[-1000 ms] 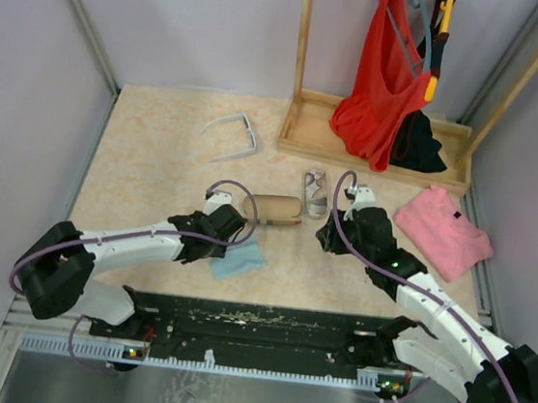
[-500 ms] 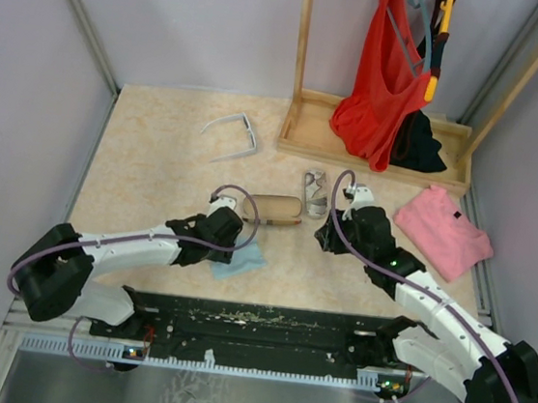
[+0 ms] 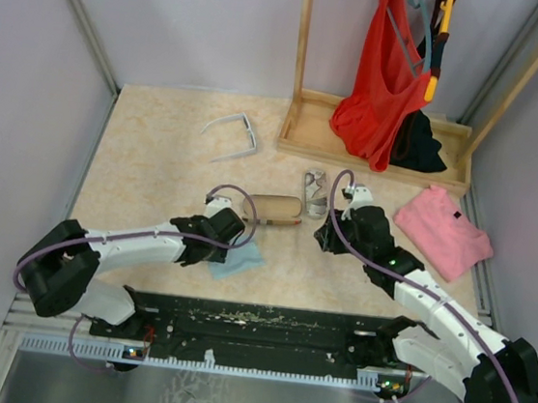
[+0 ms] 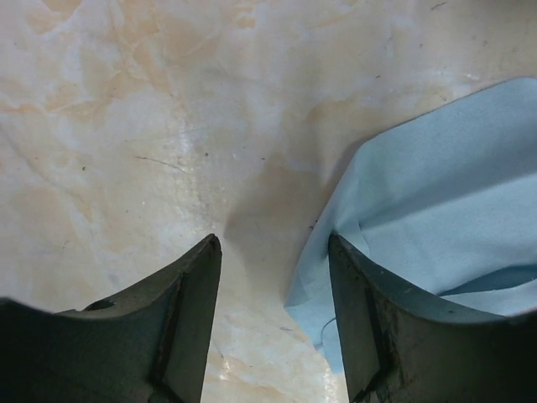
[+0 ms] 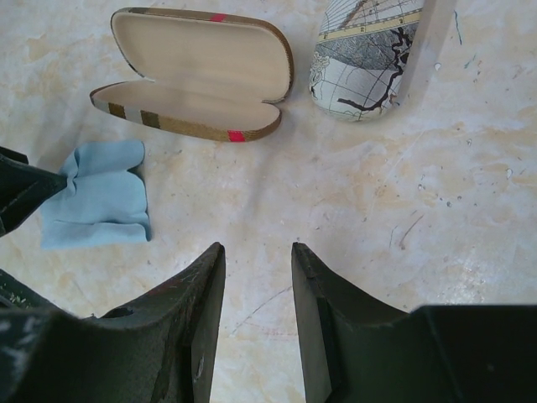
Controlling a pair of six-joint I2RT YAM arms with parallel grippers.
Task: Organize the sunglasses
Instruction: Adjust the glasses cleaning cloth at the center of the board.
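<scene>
The white-framed sunglasses (image 3: 234, 135) lie open at the back left of the table, far from both grippers. The dark wire-framed pair is not in view. My left gripper (image 3: 229, 247) (image 4: 273, 245) is open and low over the table. The edge of a light blue cloth (image 4: 436, 193) (image 3: 240, 260) lies against its right finger (image 4: 361, 319), between the fingers. My right gripper (image 3: 327, 235) (image 5: 258, 248) is open and empty over bare table, just in front of the cases.
A brown-striped case (image 5: 201, 75) (image 3: 276, 208) lies open and empty. A grey map-patterned case (image 5: 365, 54) (image 3: 315, 193) lies shut beside it. A wooden rack base (image 3: 306, 134) with a hanging red garment (image 3: 385, 79) stands at the back right, and a pink folded shirt (image 3: 441, 231) lies in front of it.
My left gripper has moved a little down and nearer, to the left edge of the blue cloth. My right gripper has stayed in place.
</scene>
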